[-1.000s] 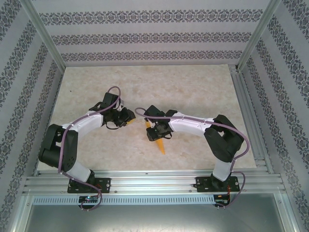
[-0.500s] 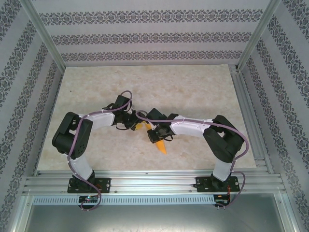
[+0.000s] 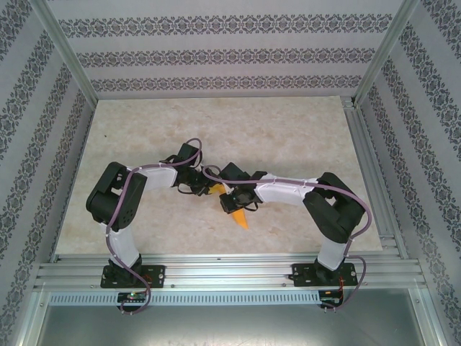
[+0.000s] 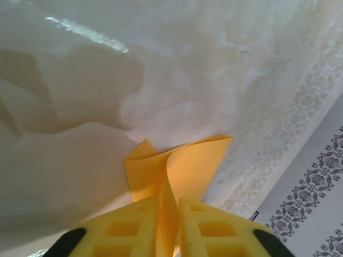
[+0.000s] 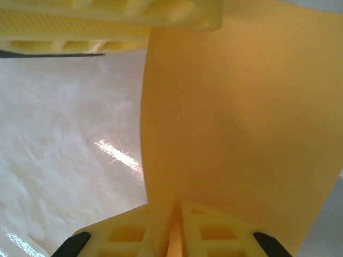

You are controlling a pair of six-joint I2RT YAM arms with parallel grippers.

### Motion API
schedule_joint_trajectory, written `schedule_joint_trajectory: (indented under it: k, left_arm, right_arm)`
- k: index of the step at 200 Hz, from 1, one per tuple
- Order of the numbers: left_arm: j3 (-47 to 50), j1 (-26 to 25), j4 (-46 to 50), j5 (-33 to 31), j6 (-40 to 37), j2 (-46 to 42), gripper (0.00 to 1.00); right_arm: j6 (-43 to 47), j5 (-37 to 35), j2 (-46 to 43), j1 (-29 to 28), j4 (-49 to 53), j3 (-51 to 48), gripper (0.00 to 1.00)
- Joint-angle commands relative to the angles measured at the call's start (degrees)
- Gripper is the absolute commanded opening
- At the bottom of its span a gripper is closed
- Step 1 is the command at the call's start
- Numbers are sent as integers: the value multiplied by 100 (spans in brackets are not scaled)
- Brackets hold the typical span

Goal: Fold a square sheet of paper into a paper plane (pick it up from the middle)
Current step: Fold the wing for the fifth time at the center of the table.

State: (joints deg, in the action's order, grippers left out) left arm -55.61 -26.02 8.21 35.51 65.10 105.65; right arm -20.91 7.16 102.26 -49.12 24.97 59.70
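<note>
No writing, label, brand mark, number or sign can be read on anything here; the bands on the walls [image 3: 216,54] are floral ornament, not lettering

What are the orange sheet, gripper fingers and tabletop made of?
Sheet: thin matte paper, by its soft curl and folded edge. Fingers: yellow moulded plastic, probably, with open ribbed pockets. Table: glossy, marble-patterned, glare streaks; likely laminate or film.
</note>
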Motion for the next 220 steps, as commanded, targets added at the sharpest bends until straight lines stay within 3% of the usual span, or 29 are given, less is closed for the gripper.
schedule_joint_trajectory:
  k: [1,58,106,171,220]
  left_arm:
    - [-186,-61,56,-53,2,25,11]
    - [-270,-67,157,-104,8,42,0]
    - [-298,-52,97,-52,89,61,0]
    - [-328,-52,104,-2,72,100,0]
    - [-352,-52,131,9,55,105,0]
  right_arm:
    - [104,-107,-231,-62,-191,-120,18]
    - [450,-494,-703,-212,-252,-500,33]
    - [1114,-1568,-835,-686,-263,-681,44]
    - [1228,-2473,-756,-888,96,-684,46]
    - [1085,-2412,-778,-906,182,-807,41]
